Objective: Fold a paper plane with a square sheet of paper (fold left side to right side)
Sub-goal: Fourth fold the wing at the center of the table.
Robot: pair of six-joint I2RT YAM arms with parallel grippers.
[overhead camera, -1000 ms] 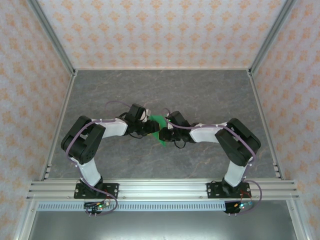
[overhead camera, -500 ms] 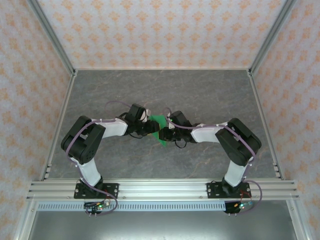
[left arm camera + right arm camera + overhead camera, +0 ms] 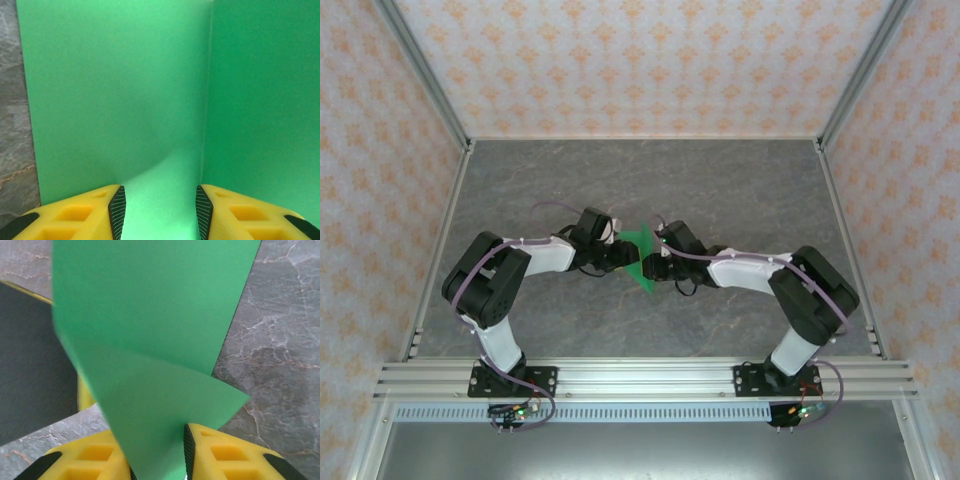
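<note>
We note a grey marbled tabletop boxed by peach-patterned walls and aluminium rails, and at its middle the thin bright green creased sheet of paper, hemmed between the left gripper, jaws spread over it, and the right gripper, jaws part-way around a lifted flap, grip unclear to us.

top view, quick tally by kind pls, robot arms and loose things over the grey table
black-and-white robot arms: 2
bright green thin sheet of paper: 1
total: 3
</note>
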